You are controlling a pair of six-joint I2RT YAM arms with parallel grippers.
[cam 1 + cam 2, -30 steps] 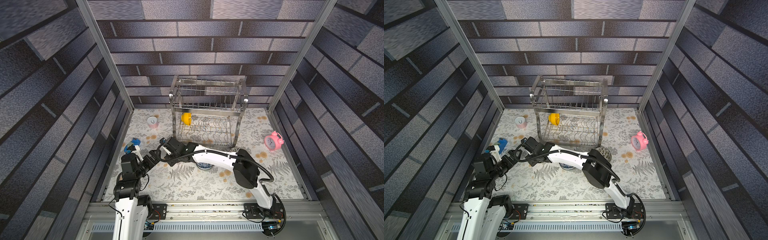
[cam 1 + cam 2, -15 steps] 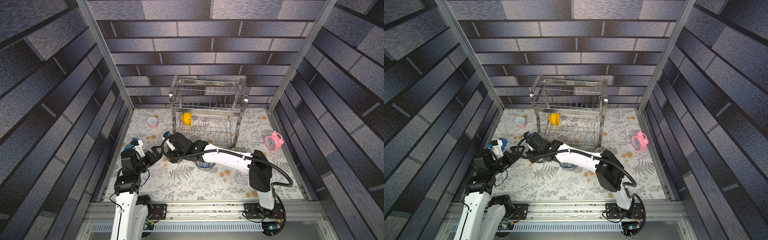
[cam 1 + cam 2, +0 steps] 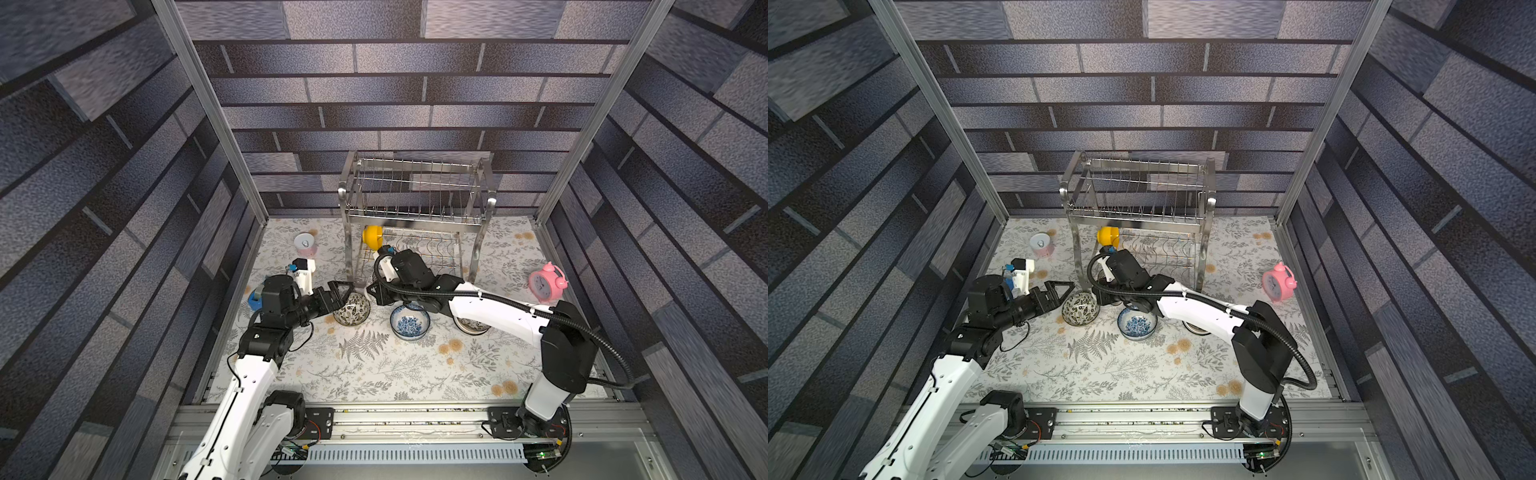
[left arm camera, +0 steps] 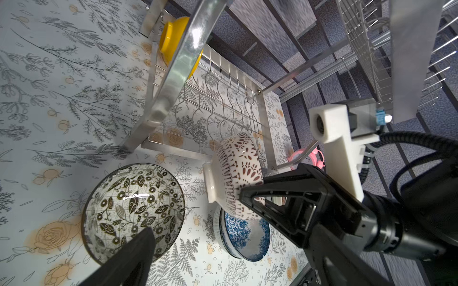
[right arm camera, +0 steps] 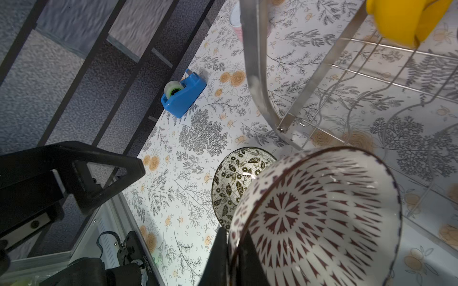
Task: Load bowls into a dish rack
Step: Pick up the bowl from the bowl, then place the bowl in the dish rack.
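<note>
Jaws drawn almost together on the right gripper [image 5: 235, 252], pinching the rim of the white bowl with a dark red pattern [image 5: 322, 218], one finger inside the wall and one outside. Carrying that bowl tipped onto its side and raised off the floral-print surface [image 3: 374, 374], just in front of the dish rack [image 3: 415, 199], near the front left post of its lower tier. Reaching in from the right with the right arm [image 3: 490, 309], passing over the blue-and-white bowl [image 3: 409, 326] sitting upright on the surface, and partly hiding another bowl [image 3: 471, 328] farther right, its pattern too covered for telling. Holding the left gripper [image 3: 1068, 292] with jaws spread wide and gripping nothing, hovering just beside the dark leaf-patterned bowl [image 3: 351, 309], itself sitting upright on the surface between the two grippers. Showing, in both top views, the yellow bowl [image 3: 372, 237] standing on edge at the left end of the rack's lower tier. Sharing the surface with a pink-and-white can [image 3: 304, 245] left of the rack, a blue tape dispenser [image 5: 183, 96] against the left wall, and a pink alarm clock [image 3: 545, 282] well apart on the right.
</note>
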